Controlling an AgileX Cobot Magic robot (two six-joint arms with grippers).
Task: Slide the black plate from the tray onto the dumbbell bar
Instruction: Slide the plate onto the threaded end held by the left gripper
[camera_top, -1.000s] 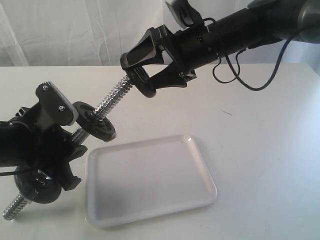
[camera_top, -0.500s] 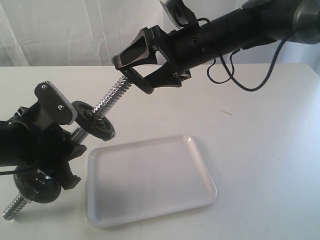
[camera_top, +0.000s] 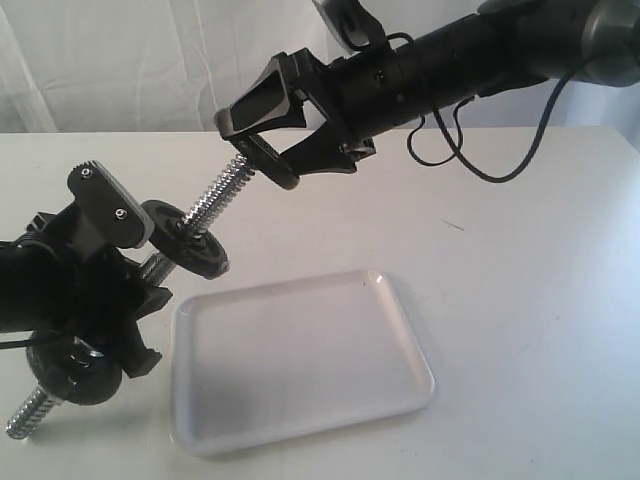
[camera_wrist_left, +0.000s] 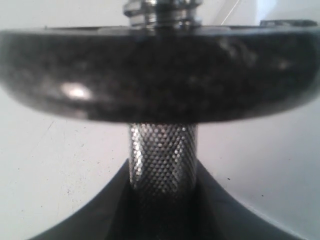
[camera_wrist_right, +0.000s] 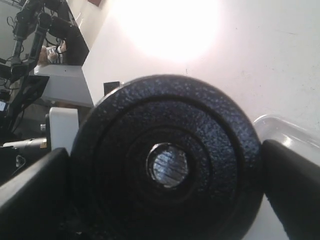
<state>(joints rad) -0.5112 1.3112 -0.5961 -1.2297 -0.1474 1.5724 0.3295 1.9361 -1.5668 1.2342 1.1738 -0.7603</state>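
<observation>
Squarely, black plate over bar end

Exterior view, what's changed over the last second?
The right claw, gripping the plate, moved left, apparently sliding it further along the bar; less thread shows now. Nothing was grabbed or released. The left claw holding the bar, the two other plates on it and the tray stayed put.
</observation>
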